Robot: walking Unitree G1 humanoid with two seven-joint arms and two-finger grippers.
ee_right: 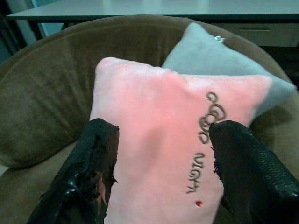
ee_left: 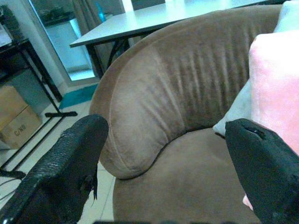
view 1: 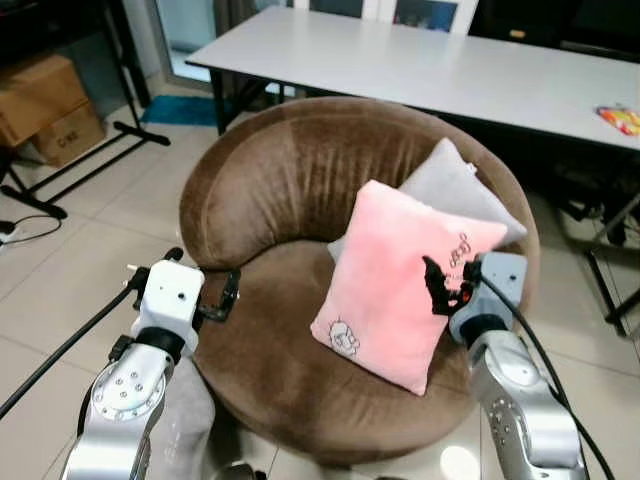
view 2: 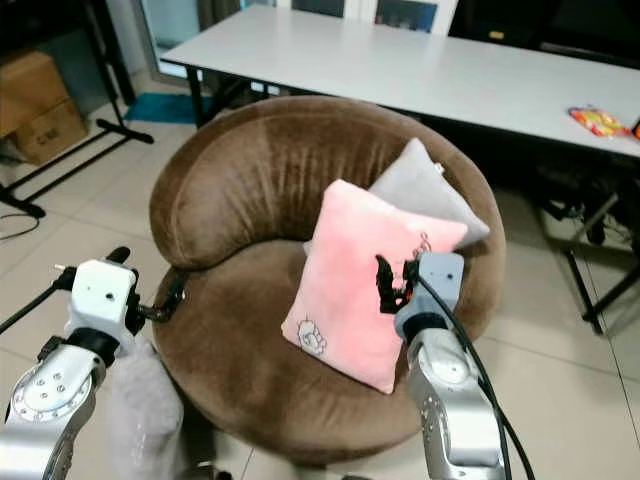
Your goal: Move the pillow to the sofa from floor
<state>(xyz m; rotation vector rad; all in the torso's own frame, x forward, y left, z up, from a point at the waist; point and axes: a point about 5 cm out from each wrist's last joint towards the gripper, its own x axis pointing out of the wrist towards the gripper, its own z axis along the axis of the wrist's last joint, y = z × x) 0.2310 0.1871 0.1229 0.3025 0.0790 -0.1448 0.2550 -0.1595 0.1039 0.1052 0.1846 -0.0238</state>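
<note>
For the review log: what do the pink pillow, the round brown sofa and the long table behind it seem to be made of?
Pink pillow: plush, fleece-like fabric, matte and fuzzy, with embroidered motifs.
Brown sofa: velvety short-pile upholstery; shading streaks run down the backrest.
Table: smooth pale top, likely laminate, on dark, probably metal legs.

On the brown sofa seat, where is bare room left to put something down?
The sofa seat is free on the robot's left, between the curved backrest and the pink pillow. The right half is crowded: pink pillow leaning on the grey pillow, with the right pincer open beside it.
</note>
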